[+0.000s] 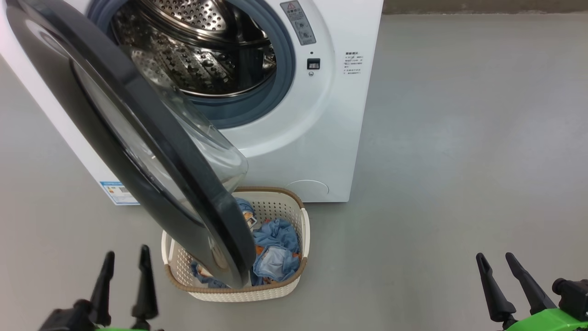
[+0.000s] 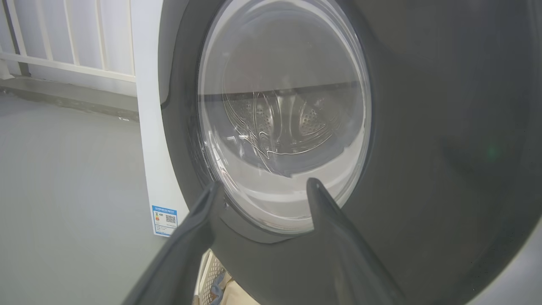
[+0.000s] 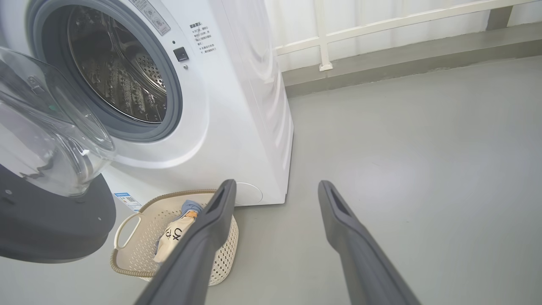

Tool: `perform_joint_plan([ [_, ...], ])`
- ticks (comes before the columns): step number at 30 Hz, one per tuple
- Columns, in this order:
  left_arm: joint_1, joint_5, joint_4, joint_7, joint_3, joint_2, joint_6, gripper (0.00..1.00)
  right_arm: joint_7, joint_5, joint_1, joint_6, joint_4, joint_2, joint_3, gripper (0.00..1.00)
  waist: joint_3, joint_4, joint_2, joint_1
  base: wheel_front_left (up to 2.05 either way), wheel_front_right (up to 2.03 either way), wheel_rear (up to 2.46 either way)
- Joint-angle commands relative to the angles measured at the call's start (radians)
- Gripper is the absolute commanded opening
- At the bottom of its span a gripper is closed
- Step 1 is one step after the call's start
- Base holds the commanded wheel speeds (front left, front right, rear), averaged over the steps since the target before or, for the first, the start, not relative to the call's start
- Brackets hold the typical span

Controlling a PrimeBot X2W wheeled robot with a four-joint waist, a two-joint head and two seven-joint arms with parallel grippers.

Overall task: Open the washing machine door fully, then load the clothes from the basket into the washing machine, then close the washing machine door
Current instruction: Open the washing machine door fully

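**Door part-open, hanging over the basket**

The door (image 1: pixel 138 151) of the washing machine (image 1: pixel 321 138) is standing part-way open, its lower edge hanging over the basket (image 1: pixel 262 294) on the floor (image 1: pixel 459 161). Your left hand (image 1: pixel 127 252) is sitting low beside the door, fingers spread and holding nothing. Your right hand (image 1: pixel 495 255) is waiting well off to the side, also spread and empty.

The door is looking rigid and hinged, so you are probably swinging it, not lifting. Its glossy face and bulging glass are likely offering a slippery hold, so the free outer rim is seeming the better place to push. The clothes (image 1: pixel 275 248) are lying crumpled in the basket, soft and light and likely to trail. Pinching a bunched fold is looking safer than taking a loose edge.

The door is hiding the basket's left part in the head view, so you are not seeing how much is lying there. The door's hinge side is running off that view's edge.
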State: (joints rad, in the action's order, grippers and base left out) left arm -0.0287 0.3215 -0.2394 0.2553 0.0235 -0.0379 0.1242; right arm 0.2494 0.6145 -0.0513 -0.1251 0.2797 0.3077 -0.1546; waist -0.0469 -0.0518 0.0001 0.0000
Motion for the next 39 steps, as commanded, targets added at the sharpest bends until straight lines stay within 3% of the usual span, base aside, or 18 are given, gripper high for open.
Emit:
perform_joint_plan([
  [1,-0.038,0.002,0.041,0.006,0.039,-0.012,0.004,0.39,0.012,-0.015,0.000,-0.006,-0.024,0.019,-0.009,1.00,0.002,-0.001,-0.0001,0.0000,0.00,0.00,0.00],
  [3,-0.049,0.013,0.073,0.006,0.048,-0.012,0.004,0.00,0.012,-0.016,-0.001,-0.006,-0.024,0.018,-0.007,1.00,0.004,-0.002,-0.0001,0.0000,0.00,0.00,0.00],
  [11,-0.086,0.037,0.290,0.006,0.024,-0.012,-0.006,0.00,0.012,-0.027,-0.003,-0.006,-0.036,0.016,0.007,1.00,0.002,-0.006,-0.0001,0.0000,0.00,0.00,0.00],
  [15,-0.098,0.022,0.429,0.006,-0.052,-0.012,-0.036,0.00,0.012,-0.047,0.001,-0.006,-0.052,0.007,0.023,1.00,-0.012,-0.002,-0.0001,0.0000,0.00,0.00,0.00],
  [21,-0.113,-0.009,0.524,0.006,-0.182,-0.012,-0.055,0.00,0.012,-0.058,0.011,-0.006,-0.059,-0.006,0.025,1.00,-0.032,0.010,-0.0001,0.0000,0.00,0.00,0.00],
  [31,-0.134,-0.008,0.512,-0.026,-0.443,-0.012,-0.071,0.00,0.012,-0.061,0.019,-0.006,-0.062,-0.011,0.028,1.00,-0.044,0.029,-0.0001,0.0000,0.00,0.00,0.00],
  [39,-0.148,0.066,0.376,-0.017,-0.538,-0.012,-0.095,0.00,0.012,-0.066,0.017,-0.006,-0.065,-0.012,0.031,1.00,-0.037,0.028,-0.0001,0.0000,0.00,0.00,0.00],
])
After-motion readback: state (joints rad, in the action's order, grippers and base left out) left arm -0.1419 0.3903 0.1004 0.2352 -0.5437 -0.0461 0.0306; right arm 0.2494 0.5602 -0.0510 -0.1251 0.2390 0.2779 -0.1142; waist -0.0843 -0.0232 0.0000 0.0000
